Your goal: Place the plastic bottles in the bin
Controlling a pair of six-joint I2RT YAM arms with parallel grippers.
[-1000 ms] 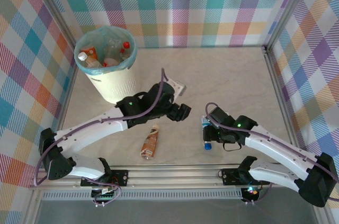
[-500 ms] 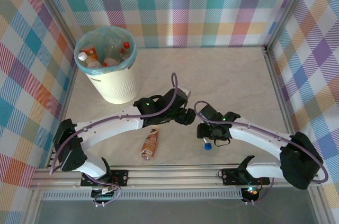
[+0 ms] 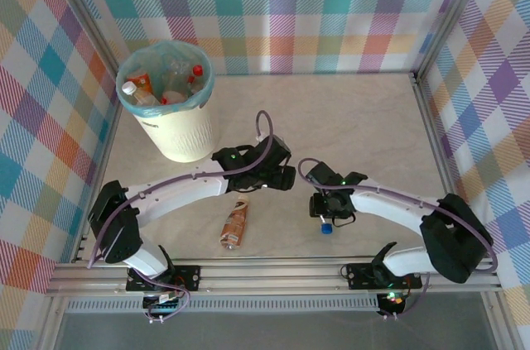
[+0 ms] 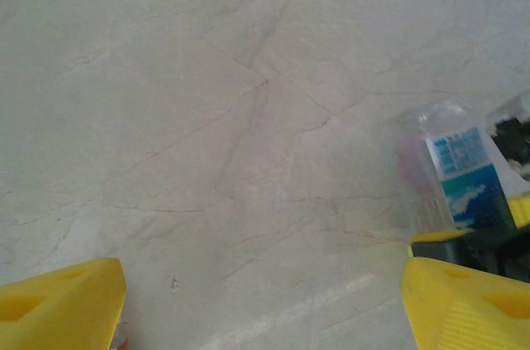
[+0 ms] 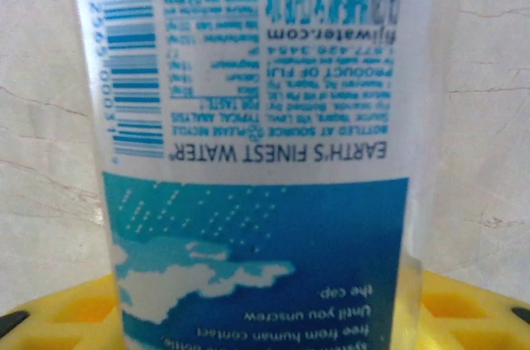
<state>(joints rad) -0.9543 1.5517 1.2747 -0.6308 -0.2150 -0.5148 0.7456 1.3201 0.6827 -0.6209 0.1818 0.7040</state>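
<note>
I set my right gripper [image 3: 325,209] astride the water bottle [image 5: 257,160] on the table [image 4: 207,118], bound for the far-left bin [image 3: 178,139]; whether it pinches I cannot tell, while my left gripper [image 4: 265,304] hovers beside it, wide and empty.

Bin [image 3: 178,131] far left, bottles [image 3: 137,89] inside; lying bottle [image 3: 235,223] centre front; water bottle [image 3: 326,227] to its right.

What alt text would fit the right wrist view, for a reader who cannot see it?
Close-up of a clear water bottle with a blue and white label, its print upside down, between the right gripper's yellow fingers. Pale marbled table behind.
</note>
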